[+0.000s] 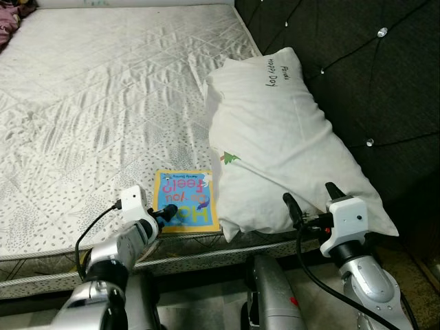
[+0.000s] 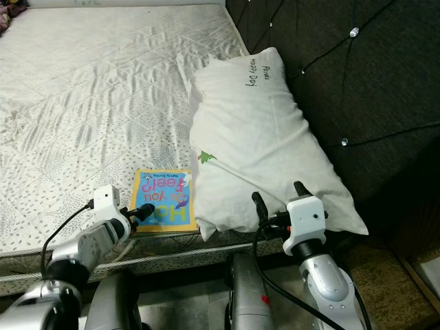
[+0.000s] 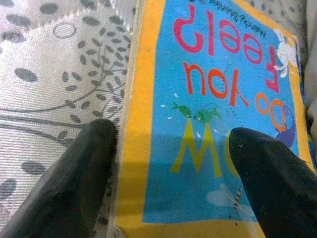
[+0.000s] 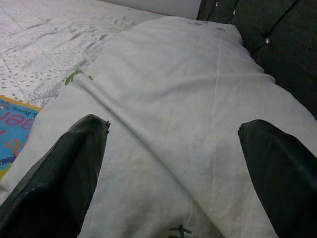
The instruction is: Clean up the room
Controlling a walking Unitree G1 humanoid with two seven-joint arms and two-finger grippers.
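Both of my grippers reach over the near edge of the mattress [image 1: 103, 103]: my left gripper [image 1: 167, 211] is spread wide, one finger [image 3: 74, 178] on the sheet just beside the book [image 1: 184, 199] and the other over its blue and yellow cover. My right gripper [image 1: 309, 196] is also spread wide, held above the near end of the white pillow [image 1: 275, 137]. That pillow lies just beside the book, against the dark tufted headboard [image 1: 371, 69].

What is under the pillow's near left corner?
The pillow lies on the mattress, and its corner is just beside the right edge of the book. Anything deeper beneath it is covered.
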